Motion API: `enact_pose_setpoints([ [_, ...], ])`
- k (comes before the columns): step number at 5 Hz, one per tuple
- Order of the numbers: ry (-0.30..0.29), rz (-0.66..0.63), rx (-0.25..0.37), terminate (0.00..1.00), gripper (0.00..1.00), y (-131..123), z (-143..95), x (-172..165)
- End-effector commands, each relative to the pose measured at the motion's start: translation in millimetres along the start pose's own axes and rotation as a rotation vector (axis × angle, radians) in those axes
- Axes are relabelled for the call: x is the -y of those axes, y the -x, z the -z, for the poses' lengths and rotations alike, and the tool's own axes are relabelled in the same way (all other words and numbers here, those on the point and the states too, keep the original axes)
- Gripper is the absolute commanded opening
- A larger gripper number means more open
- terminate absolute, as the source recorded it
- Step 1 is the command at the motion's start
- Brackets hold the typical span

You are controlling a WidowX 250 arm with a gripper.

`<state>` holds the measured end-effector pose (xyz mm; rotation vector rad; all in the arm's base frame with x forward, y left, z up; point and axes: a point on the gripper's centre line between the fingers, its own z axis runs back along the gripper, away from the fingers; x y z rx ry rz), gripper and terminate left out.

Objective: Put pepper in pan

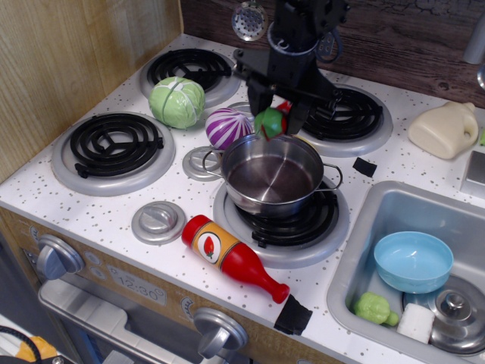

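Nearest, the pan (273, 176) sits on its burner (282, 220). Just above the pan's far rim hangs the pepper (271, 121), pinched in the gripper (274, 117); only its green cap shows clearly, the red body mostly hidden.

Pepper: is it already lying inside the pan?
No: the pepper is held in the gripper above the far rim of the pan, whose inside shows only bare steel.

Bright, even overhead light, glare on the steel pan (273, 176), soft shadows, sharp focus throughout.
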<state>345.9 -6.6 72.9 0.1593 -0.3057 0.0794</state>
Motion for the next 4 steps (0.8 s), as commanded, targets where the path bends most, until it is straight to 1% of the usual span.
enact_pose_setpoints([
  [1,0.034,-0.091,0.036,0.0,0.0,8.8,-24.7,17.8],
  [2,0.062,-0.123,0.058,0.0,1.0,12.4,-23.3,25.9],
  [3,0.062,-0.123,0.058,0.0,1.0,12.4,-23.3,25.9],
  [4,0.062,-0.123,0.058,1.0,1.0,12.4,-23.3,25.9],
])
